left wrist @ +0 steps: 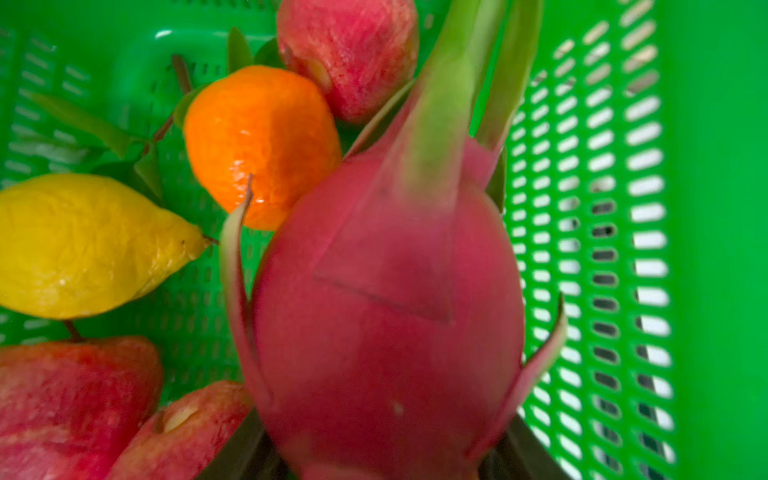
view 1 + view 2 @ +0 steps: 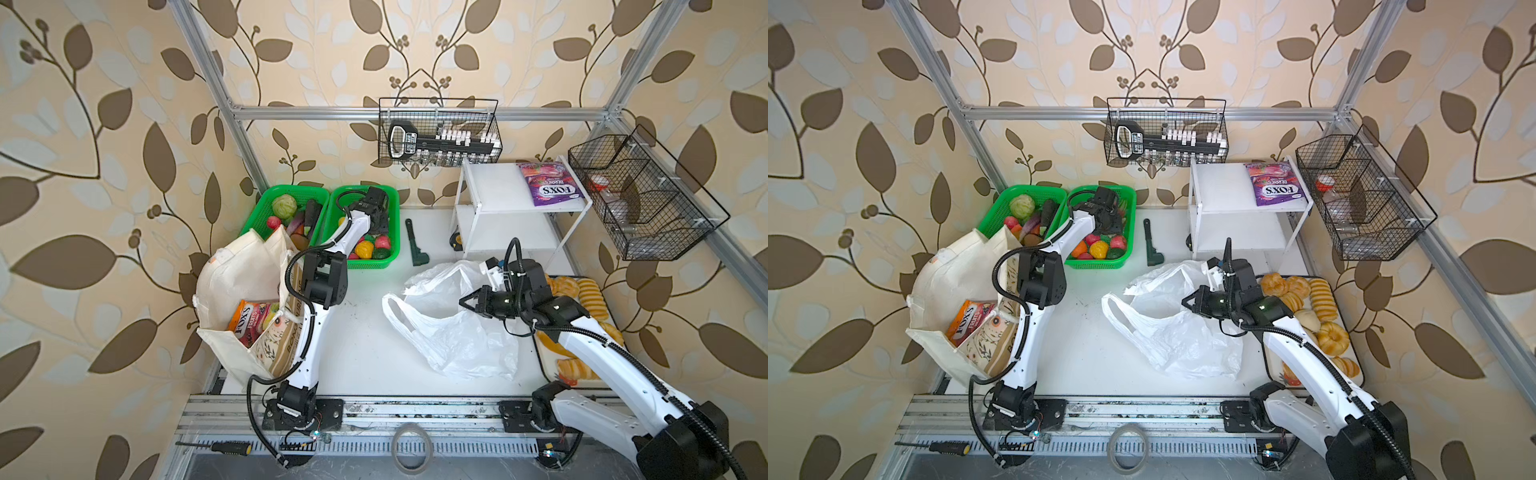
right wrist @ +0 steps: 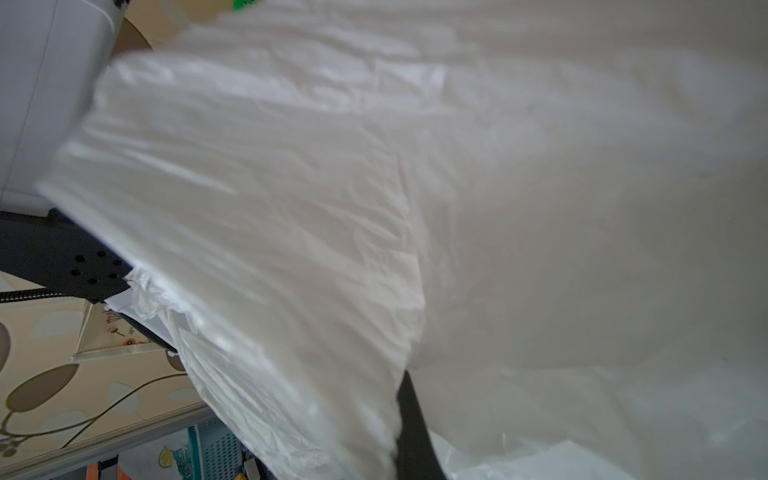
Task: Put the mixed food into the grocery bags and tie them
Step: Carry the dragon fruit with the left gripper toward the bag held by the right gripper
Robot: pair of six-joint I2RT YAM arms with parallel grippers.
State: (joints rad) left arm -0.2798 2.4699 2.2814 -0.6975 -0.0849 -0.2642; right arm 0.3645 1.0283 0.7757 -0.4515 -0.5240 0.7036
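Partly closed end effector around dragonfruit

Left arm stretched forward, left hand downward; right arm bent, right hand pinched shut.

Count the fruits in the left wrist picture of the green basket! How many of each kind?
Red apples: 3
Orange: 1
Yellow lemon: 1
Pink dragon fruit: 1
Total: 6
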